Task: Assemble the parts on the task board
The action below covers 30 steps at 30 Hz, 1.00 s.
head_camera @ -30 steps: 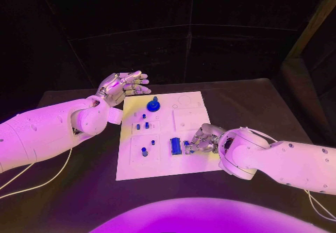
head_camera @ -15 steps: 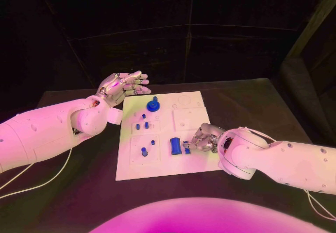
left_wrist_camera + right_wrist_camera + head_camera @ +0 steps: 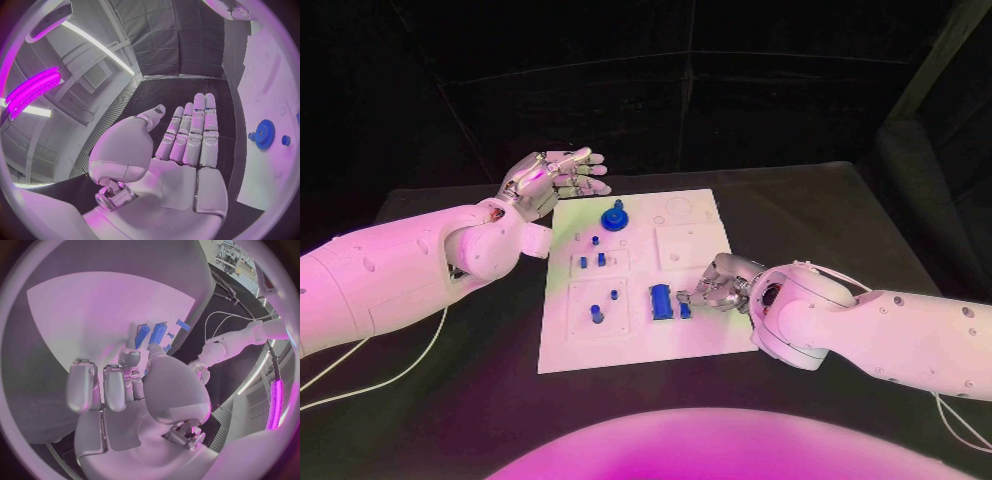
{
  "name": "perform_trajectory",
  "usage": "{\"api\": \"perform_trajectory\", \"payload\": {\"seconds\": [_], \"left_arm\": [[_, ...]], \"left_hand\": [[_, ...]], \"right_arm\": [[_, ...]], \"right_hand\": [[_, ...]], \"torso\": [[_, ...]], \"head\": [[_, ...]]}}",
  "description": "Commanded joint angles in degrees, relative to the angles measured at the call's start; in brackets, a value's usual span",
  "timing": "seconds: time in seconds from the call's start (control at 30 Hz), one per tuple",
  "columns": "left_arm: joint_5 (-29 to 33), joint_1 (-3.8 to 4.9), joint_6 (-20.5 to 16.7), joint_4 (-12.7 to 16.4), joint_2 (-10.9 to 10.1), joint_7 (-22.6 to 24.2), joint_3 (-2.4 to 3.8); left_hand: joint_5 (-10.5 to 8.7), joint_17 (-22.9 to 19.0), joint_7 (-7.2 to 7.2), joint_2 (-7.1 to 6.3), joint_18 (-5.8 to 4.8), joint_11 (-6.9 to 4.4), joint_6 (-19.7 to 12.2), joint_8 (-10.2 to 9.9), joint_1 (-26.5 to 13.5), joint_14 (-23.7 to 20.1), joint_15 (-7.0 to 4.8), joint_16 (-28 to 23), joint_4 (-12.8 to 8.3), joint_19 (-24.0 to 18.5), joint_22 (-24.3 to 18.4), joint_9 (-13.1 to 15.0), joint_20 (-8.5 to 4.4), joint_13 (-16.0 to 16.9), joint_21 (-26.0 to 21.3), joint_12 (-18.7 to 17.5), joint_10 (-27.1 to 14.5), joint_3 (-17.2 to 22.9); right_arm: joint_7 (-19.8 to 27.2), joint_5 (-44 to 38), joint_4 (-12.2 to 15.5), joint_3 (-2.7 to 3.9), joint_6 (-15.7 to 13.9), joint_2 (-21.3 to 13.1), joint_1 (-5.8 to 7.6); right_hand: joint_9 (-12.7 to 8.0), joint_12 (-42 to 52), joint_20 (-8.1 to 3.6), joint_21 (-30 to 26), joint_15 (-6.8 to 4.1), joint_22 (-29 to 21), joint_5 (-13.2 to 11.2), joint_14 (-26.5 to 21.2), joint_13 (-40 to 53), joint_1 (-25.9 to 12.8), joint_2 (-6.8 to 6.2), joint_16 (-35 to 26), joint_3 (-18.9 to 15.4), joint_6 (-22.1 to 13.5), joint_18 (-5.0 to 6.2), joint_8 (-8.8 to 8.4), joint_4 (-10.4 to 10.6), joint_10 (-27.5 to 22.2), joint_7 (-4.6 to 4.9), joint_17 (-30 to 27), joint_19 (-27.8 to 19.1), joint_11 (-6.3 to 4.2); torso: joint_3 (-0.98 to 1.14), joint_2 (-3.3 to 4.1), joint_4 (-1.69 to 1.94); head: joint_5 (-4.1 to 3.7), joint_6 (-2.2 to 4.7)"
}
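Observation:
The white task board (image 3: pixel 692 240) lies mid-table. A blue gear (image 3: pixel 615 215) stands near its far edge, with several small blue pegs (image 3: pixel 597 314) in its left half. A larger blue block (image 3: pixel 661 300) sits nearer me, and a small blue piece (image 3: pixel 684 303) is just right of it. My right hand (image 3: pixel 718 285) hovers above the board's right part, fingers curled, fingertips (image 3: pixel 129 357) clear of the small blue piece (image 3: pixel 142 335). My left hand (image 3: pixel 557 178) hovers off the board's far left corner, palm (image 3: pixel 181 175) bare, fingers straight. The gear (image 3: pixel 264 134) is to its right.
The black table (image 3: pixel 834 220) surrounds the board, with bare surface to the right and front. My left forearm (image 3: pixel 401 270) lies along the board's left side. White cables (image 3: pixel 387 375) trail over the table at the front left.
My right hand has shifted very slightly above the board. The left hand has stayed raised and open.

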Motion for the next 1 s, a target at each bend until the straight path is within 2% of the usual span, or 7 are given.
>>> {"api": "perform_trajectory", "payload": {"seconds": [0.03, 0.17, 0.27, 0.33, 0.57, 0.77, 1.0], "left_arm": [[-0.18, 0.11, 0.81, 0.06, 0.02, 0.24, 0.05], [-0.18, 0.1, 0.85, 0.05, -0.02, 0.25, 0.05], [-0.18, 0.1, 0.86, 0.02, -0.06, 0.26, 0.05], [-0.18, 0.1, 0.88, 0.01, -0.06, 0.27, 0.05], [-0.18, 0.09, 0.95, -0.11, 0.02, 0.28, 0.05], [-0.18, 0.09, 0.98, -0.21, 0.06, 0.27, 0.05], [-0.18, 0.09, 1.07, -0.26, 0.1, 0.26, 0.05]], "left_hand": [[0.15, -0.06, 0.2, -0.4, 0.3, 0.1, -0.29, 0.23, 0.01, -0.11, 0.23, 0.0, -0.23, 0.24, -0.05, 0.08, 0.27, 0.09, -0.34, 0.24, -0.37, -0.18], [0.15, -0.06, 0.2, -0.4, 0.3, 0.1, -0.29, 0.23, 0.01, -0.11, 0.23, 0.0, -0.23, 0.24, -0.05, 0.08, 0.27, 0.09, -0.34, 0.24, -0.37, -0.18], [0.15, -0.06, 0.2, -0.4, 0.3, 0.1, -0.29, 0.23, 0.01, -0.11, 0.23, 0.0, -0.23, 0.24, -0.05, 0.08, 0.27, 0.09, -0.34, 0.24, -0.37, -0.18], [0.15, -0.06, 0.2, -0.4, 0.3, 0.1, -0.29, 0.23, 0.01, -0.11, 0.23, 0.0, -0.23, 0.24, -0.05, 0.08, 0.27, 0.09, -0.34, 0.24, -0.37, -0.18], [0.15, -0.06, 0.2, -0.44, 0.29, 0.11, -0.33, 0.3, 0.08, -0.13, 0.23, 0.03, -0.31, 0.28, -0.15, 0.09, 0.27, 0.09, -0.36, 0.36, -0.46, -0.22], [0.15, -0.06, 0.2, -0.44, 0.29, 0.11, -0.33, 0.3, 0.08, -0.13, 0.23, 0.03, -0.31, 0.28, -0.15, 0.09, 0.27, 0.09, -0.36, 0.36, -0.46, -0.22], [0.15, -0.06, 0.2, -0.44, 0.29, 0.11, -0.33, 0.3, 0.08, -0.13, 0.23, 0.03, -0.31, 0.28, -0.15, 0.09, 0.27, 0.09, -0.36, 0.36, -0.46, -0.22]], "right_arm": [[1.89, -1.91, 0.47, 0.01, 0.32, -0.48, 0.06], [3.95, -3.44, 1.44, 0.01, 0.72, -1.43, 0.04], [4.92, -4.08, 1.64, 0.01, 1.43, -2.25, 0.04], [5.53, -4.3, 1.76, 0.01, 2.03, -2.71, 0.04], [6.93, -4.45, 1.9, 0.0, 4.19, -3.26, 0.04], [7.35, -4.35, 1.05, 0.0, 5.16, -2.85, 0.04], [7.84, -4.31, -0.14, -0.01, 7.23, -1.97, 0.02]], "right_hand": [[0.11, -0.34, -0.13, 0.02, -0.34, -0.14, -0.84, 3.42, -0.07, 0.1, -0.67, -0.07, -0.63, 0.19, -0.22, -0.08, -0.25, 0.23, -0.02, 1.04, 0.23, 0.0], [0.18, -0.5, -0.09, -0.13, -0.28, -0.35, -3.49, 3.39, -0.09, 0.25, -1.65, -0.18, -1.96, 0.04, -0.18, -0.19, -0.12, 0.15, 0.07, 0.93, 0.11, 0.08], [0.23, -0.54, -0.07, -0.14, -0.27, -0.34, -4.48, 3.39, -0.08, 0.55, -1.8, -0.21, -2.41, 0.0, -0.18, -0.22, -0.21, 0.13, 0.09, 0.91, 0.11, 0.09], [0.25, -0.55, -0.07, -0.16, -0.27, -0.35, -4.78, 3.4, -0.06, 0.97, -1.88, -0.2, -2.55, -0.01, -0.18, -0.23, -0.36, 0.12, 0.09, 0.95, 0.1, 0.09], [0.28, -0.62, -0.06, -0.16, -0.25, -0.31, -5.17, 3.41, -0.05, 2.21, -1.84, -0.19, -2.73, -0.12, -0.18, -0.32, -0.74, 0.07, 0.13, 1.0, 0.1, 0.12], [0.32, -0.46, -0.06, -0.12, -0.25, -0.22, -5.17, 3.44, 0.08, 2.9, -1.68, -0.12, -2.76, -0.09, -0.2, -0.32, -0.95, 0.12, 0.12, 1.12, 0.13, 0.11], [0.43, -0.49, -0.07, -0.04, -0.26, 0.0, -5.5, 3.47, 0.16, 5.88, -2.07, -0.07, -3.12, 0.0, -0.24, -0.36, -2.59, 0.1, 0.15, 1.26, 0.19, 0.1]], "torso": [[0.02, 0.03, -0.01], [0.07, 0.09, -0.03], [-0.01, 0.01, -0.16], [-0.02, -0.02, -0.25], [0.06, 0.02, 0.0], [-0.01, 0.03, 0.01], [0.02, 0.07, 0.09]], "head": [[0.02, 0.04], [0.01, -0.07], [0.07, -0.07], [0.11, -0.12], [-0.13, -0.06], [-0.2, 0.02], [-0.14, -0.04]]}}
